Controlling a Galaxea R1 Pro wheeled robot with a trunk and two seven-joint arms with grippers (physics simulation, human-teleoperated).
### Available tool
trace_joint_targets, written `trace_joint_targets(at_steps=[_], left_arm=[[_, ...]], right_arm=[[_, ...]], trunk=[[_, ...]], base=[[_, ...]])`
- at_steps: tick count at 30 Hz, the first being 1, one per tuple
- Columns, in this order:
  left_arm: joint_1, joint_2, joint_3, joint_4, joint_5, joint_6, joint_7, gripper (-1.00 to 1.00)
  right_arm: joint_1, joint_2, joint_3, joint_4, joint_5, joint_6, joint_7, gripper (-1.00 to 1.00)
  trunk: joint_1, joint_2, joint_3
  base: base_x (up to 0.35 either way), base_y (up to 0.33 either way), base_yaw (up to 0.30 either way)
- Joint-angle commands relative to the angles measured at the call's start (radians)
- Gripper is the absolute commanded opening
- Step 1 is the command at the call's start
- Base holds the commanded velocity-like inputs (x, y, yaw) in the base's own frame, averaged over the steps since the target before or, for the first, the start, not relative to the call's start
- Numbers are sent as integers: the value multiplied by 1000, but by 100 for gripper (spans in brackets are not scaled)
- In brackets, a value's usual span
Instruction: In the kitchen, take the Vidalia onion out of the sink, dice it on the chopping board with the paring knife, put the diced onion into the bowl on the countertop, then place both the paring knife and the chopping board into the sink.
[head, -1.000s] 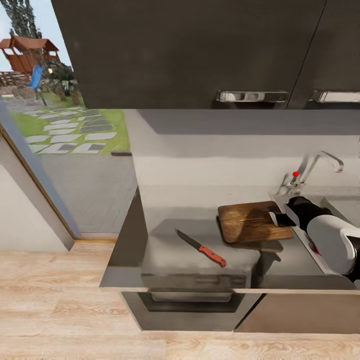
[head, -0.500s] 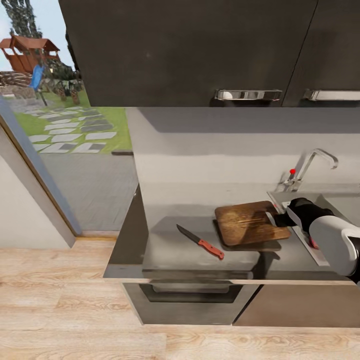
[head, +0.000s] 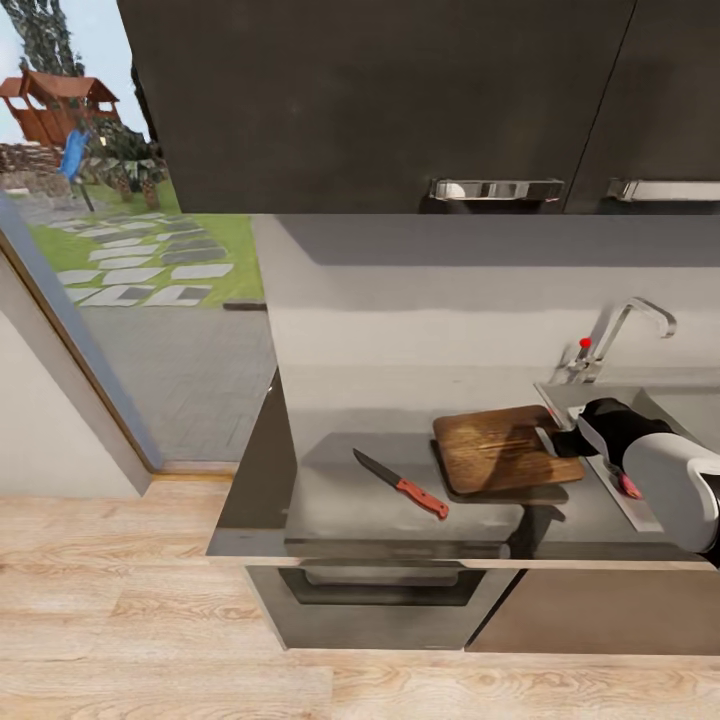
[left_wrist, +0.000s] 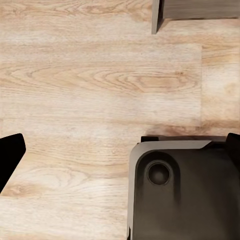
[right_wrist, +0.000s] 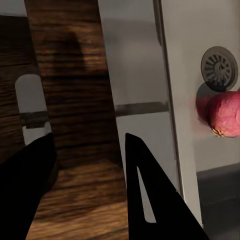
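Task judged hardly begun: paring knife (head: 402, 484) lying untouched at lower centre on the countertop (head: 340, 500), right gripper (head: 556, 437) pinching the chopping board (head: 495, 448) edge at centre right, Vidalia onion (right_wrist: 224, 113) still in the sink (head: 668, 408) beyond. Since the earlier frame, board shifted slightly right. Left fingers: cannot tell.

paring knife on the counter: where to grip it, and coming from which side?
Take the paring knife by its red handle, the end nearer the counter's front edge; the dark blade points back and toward the window. It lies flat and apart from the chopping board, so I'd come down from above, fingers closing across the handle's width. The bare counter around it looks to leave room.
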Motion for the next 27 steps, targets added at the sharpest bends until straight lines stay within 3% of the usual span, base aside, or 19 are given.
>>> trace_joint_targets(at_steps=[1,3,8,10,22,27], left_arm=[[0,0,0,-2,-1,-1,3,100],[0,0,0,-2,-1,-1,3,100],[0,0,0,-2,-1,-1,3,100],[0,0,0,-2,-1,-1,3,100],[0,0,1,-2,-1,-1,3,100],[0,0,1,-2,-1,-1,3,100]], right_arm=[[0,0,-9,0,8,5,6,-100],[0,-1,-10,4,-9,5,6,-100],[14,-2,-12,11,-199,6,1,-100],[26,-2,-12,11,-235,5,-3,-100],[30,-3,-12,10,-248,0,-41,-100],[30,-3,-10,6,-246,-9,-104,-100]], trunk=[[1,-2,-2],[1,-2,-2],[1,-2,-2],[1,-2,-2],[1,-2,-2],[1,-2,-2]], base=[[0,0,0],[0,0,0],[0,0,0],[0,0,0],[0,0,0],[0,0,0]])
